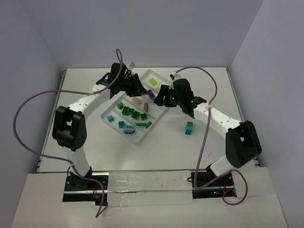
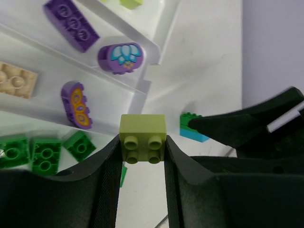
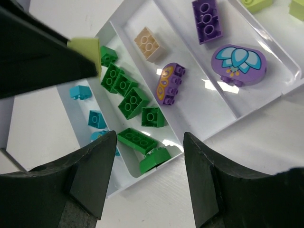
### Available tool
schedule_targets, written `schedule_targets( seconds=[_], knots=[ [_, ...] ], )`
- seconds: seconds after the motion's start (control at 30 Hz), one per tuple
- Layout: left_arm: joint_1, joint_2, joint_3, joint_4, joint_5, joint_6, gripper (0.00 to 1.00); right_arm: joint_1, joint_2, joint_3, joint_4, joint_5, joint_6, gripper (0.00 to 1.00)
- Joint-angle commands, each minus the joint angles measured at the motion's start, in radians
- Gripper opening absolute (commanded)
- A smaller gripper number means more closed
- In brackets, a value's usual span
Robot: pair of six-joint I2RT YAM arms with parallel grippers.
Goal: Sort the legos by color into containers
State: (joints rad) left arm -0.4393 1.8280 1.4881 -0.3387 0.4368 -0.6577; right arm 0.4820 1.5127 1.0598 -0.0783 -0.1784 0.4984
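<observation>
The left gripper point(image 2: 142, 145) clamps 1 yellow-green brick point(image 2: 142, 132) above the tray point(image 1: 137, 140). The right gripper point(image 3: 149, 142), jaws parted and empty, hangs over the tray's purple bricks. 1 green-teal clump point(image 1: 189, 128) lies right of the tray.

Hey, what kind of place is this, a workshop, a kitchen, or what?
Most likely a robotics lab test booth: a left arm and right arm bolted to a white table, plain walls closing it in on three sides, and a tray of toy bricks laid out for sorting.
</observation>
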Motion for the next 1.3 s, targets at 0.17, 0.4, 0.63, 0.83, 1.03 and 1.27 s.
schedule_targets(
  seconds=[0.17,0.4,0.63,0.83,1.03,1.27],
  knots=[
    [0.002,0.25,0.34,-0.081,-0.171,0.023,0.0,-0.001,-0.099,-0.07,-0.033,0.128,-0.031,0.66],
    [0.002,0.49,0.649,-0.08,-0.195,0.003,0.0,-0.003,-0.241,-0.186,-0.047,0.157,-0.013,0.66],
    [0.007,0.669,0.841,0.047,-0.118,-0.043,0.01,-0.005,-0.346,-0.282,-0.055,0.203,0.003,0.67],
    [0.008,0.747,0.878,0.153,-0.102,-0.095,0.11,-0.007,-0.334,-0.286,-0.059,0.195,0.002,0.67],
    [0.001,0.783,0.906,0.195,-0.059,-0.112,0.47,-0.014,-0.314,-0.289,-0.061,0.186,-0.004,0.67],
    [-0.009,0.736,0.891,0.174,-0.056,-0.081,0.7,-0.019,-0.311,-0.294,-0.053,0.185,-0.003,0.67]
  ],
)
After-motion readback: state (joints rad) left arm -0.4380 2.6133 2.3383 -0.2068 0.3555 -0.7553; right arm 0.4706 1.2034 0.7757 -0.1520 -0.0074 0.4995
